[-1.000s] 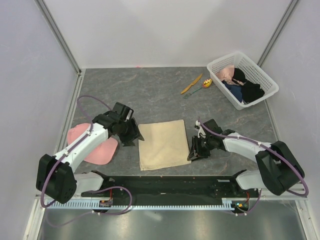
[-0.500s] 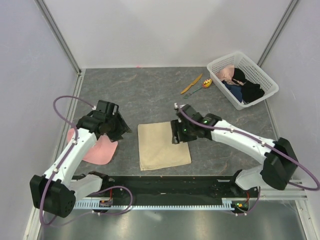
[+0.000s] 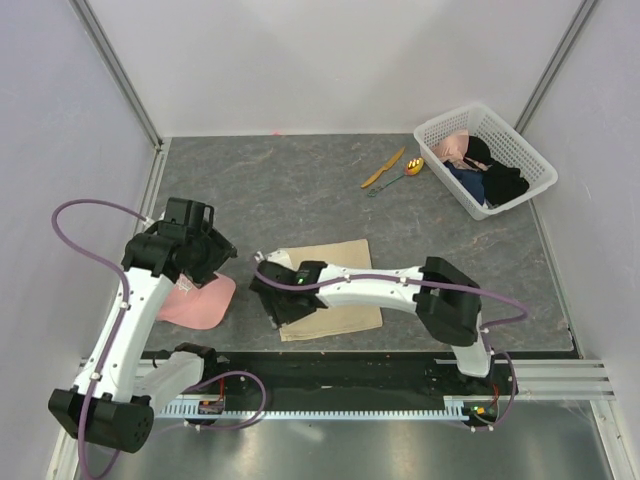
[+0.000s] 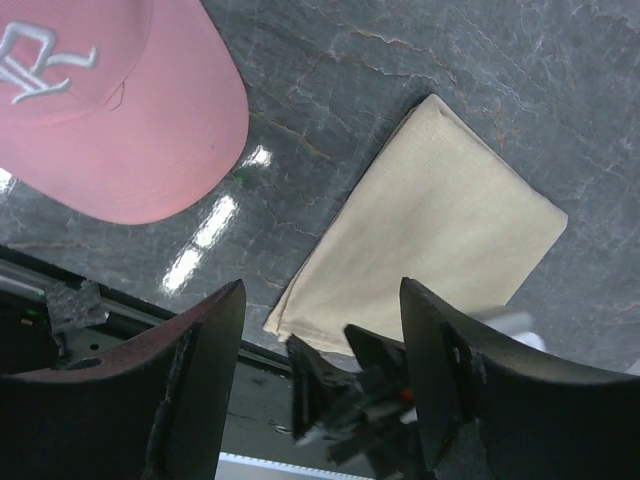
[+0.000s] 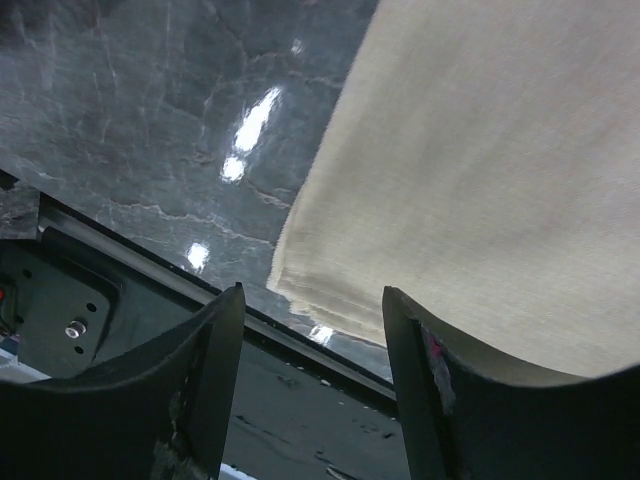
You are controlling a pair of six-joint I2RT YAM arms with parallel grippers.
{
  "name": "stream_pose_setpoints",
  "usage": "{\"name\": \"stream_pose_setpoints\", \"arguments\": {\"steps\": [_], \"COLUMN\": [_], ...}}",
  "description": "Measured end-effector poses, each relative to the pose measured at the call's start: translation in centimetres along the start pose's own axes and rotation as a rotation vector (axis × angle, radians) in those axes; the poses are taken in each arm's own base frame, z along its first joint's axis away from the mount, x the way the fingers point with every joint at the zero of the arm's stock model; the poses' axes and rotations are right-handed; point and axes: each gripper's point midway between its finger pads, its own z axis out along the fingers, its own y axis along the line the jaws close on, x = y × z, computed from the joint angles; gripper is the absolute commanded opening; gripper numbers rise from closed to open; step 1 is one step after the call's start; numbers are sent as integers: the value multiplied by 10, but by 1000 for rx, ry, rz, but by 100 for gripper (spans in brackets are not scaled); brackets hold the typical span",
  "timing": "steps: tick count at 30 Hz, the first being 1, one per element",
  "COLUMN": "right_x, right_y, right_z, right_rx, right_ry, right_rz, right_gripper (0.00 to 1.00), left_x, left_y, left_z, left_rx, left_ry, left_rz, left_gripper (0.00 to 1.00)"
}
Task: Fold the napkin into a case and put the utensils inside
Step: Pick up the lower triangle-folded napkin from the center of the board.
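Both grippers stood open: the right gripper (image 3: pixel 280 303) over the near-left corner of the folded napkin (image 3: pixel 335 258), the left gripper (image 3: pixel 205 255) above the pink cap (image 3: pixel 200 300). The next fold probably called for pinching every layer there, not just the top. The knife (image 3: pixel 384 167) and spoon (image 3: pixel 400 178) lay far off beside the basket (image 3: pixel 516 137).

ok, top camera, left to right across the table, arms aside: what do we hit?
pink cap → napkin → orange knife and spoon, lying side by side → white basket holding clothes
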Motion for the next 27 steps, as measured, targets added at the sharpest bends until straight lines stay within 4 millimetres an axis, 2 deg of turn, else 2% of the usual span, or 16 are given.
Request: {"name": "stream_pose_setpoints", "arguments": {"steps": [2,6,16,20,25,27], "right_x": [9,24,31,32,28,28], "right_y": [10,15,16,12,10,8], "right_z": [6,14,34,39,42,42], "right_rx": [11,49,119,147,165,172], "right_ry": [14,34,35,31,13,12], "right_rz": [-12,-19,-25,-36,-42,-42], "right_gripper": [65,62,53,38,27,19], "left_x": [0,3,7,9,9,9], "left_y": [2,7,12,14,15,15], "left_z": [-7,-16,-32,-34,-35,-35], "left_rx": [-1,-19,6,5,7,8], "left_ry": [-4,7,1,3,2,3], "left_rz": [-23,-56,-95,-95,-94,-94], "left_gripper": [72,72,72,71,71,71]}}
